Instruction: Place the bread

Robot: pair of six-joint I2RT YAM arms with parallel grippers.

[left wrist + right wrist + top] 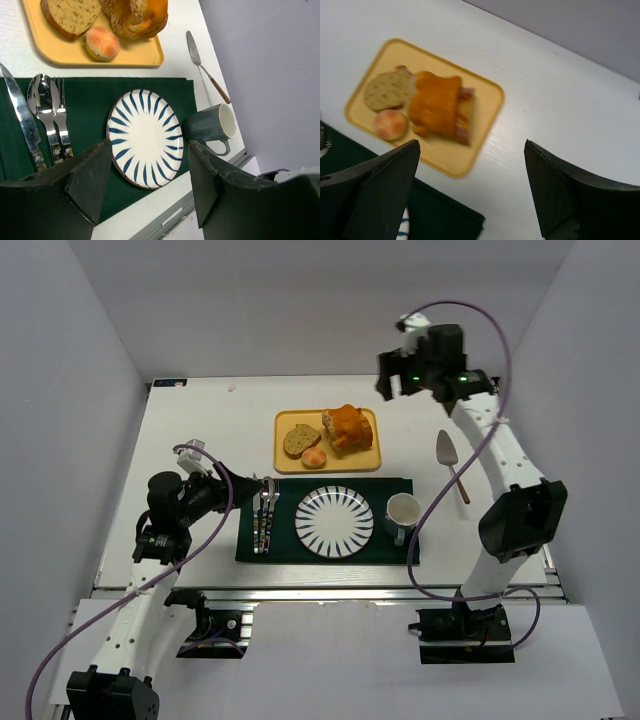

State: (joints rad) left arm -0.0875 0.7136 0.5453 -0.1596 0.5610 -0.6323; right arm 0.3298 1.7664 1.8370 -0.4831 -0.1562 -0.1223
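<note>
The bread, a small round pale orange bun (314,458) (102,43) (391,124), lies at the front of the yellow tray (290,462) (125,56) (447,155), beside a seeded slice and a loaf chunk. A white plate with blue stripes (334,521) (145,137) sits on the dark green placemat just in front of the tray. My left gripper (243,483) (150,185) hangs open and holds nothing, over the placemat's left part near the cutlery. High beyond the tray's right end, my right gripper (390,380) (472,190) is open, also with nothing in it.
A seeded slice (70,15) and an orange loaf chunk (135,15) share the tray. Knife, spoon and fork (265,515) lie left of the plate. A grey-blue mug (402,515) stands to its right. A cake server (452,465) lies on the white table further right. White walls enclose the table.
</note>
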